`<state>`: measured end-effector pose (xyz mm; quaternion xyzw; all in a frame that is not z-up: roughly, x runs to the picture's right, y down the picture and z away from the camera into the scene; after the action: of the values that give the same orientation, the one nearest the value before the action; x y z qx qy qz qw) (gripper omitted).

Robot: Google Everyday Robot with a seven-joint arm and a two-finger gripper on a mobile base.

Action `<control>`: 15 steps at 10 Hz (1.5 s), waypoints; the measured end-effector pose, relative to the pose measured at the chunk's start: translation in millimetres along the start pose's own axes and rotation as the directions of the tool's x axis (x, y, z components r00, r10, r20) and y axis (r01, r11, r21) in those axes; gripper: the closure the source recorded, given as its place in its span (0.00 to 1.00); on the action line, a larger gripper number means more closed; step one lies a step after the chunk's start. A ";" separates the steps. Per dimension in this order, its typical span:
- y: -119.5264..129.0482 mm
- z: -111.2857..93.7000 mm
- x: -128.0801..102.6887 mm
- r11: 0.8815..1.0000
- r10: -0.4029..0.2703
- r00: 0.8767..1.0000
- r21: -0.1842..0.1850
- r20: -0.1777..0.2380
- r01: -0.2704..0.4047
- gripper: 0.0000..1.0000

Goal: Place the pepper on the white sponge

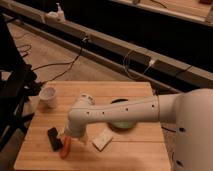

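The orange-red pepper (65,149) lies on the wooden table (130,155) near the front left, just right of a small black block (54,138). The white sponge (102,141) lies flat a short way to the pepper's right. My gripper (71,137) is at the end of the white arm (115,114), low over the pepper's upper end, which it partly hides. The sponge is bare, with nothing on it.
A white cup (48,96) stands at the table's back left. A green bowl (123,124) is mostly hidden behind the arm. The long white tube is hidden by the arm. Cables and a dark rail run behind the table.
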<state>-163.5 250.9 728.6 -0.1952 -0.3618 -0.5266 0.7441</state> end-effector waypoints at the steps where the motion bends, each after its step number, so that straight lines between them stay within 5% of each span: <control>1: -0.7 0.2 -0.6 1.000 -0.002 1.000 0.000 0.001 0.002 0.20; 12: -10.2 45.2 21.8 0.987 0.142 0.986 0.063 0.087 -0.148 0.20; 15: -17.1 69.2 17.9 0.989 0.133 0.979 0.046 0.152 -0.142 0.41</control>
<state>-199.1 279.6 786.2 -0.2370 -0.4166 -0.4474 0.7551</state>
